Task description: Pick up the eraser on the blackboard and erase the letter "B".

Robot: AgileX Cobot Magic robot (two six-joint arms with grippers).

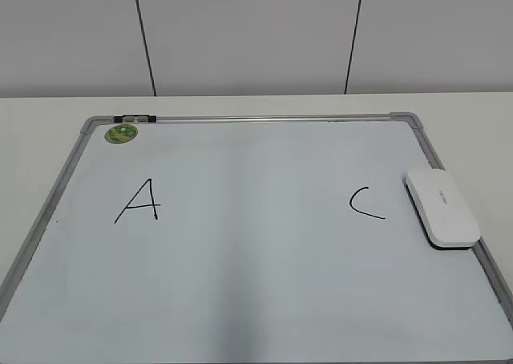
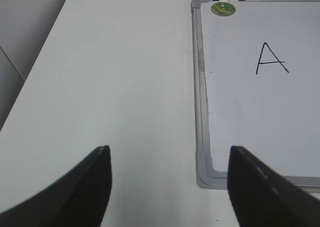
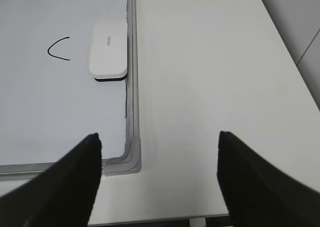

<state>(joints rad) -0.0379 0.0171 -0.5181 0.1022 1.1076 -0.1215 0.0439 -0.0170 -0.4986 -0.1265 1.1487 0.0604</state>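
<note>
Both grippers (image 2: 170, 187) (image 3: 160, 182) hang open and empty while the eraser (image 1: 442, 207), likely light, rigid and slick-topped, wants pinching across its long sides.

A white bench (image 1: 240, 105) fills the lower part of the exterior view, its far edge running level across the frame about a third of the way down. Behind it stands a pale grey wall (image 1: 248, 35) of flat panels, split by two thin dark seams: one in the upper left leaning slightly, one in the upper right. The light is soft and even, with only faint shadows. In the left wrist view the bench top (image 2: 110, 77) spreads bare and white through the left and centre, and its edge cuts across the upper left corner. In the right wrist view its surface (image 3: 210, 77) fills the right half, with grey wall (image 3: 300, 22) beyond the edge at upper right.
</note>
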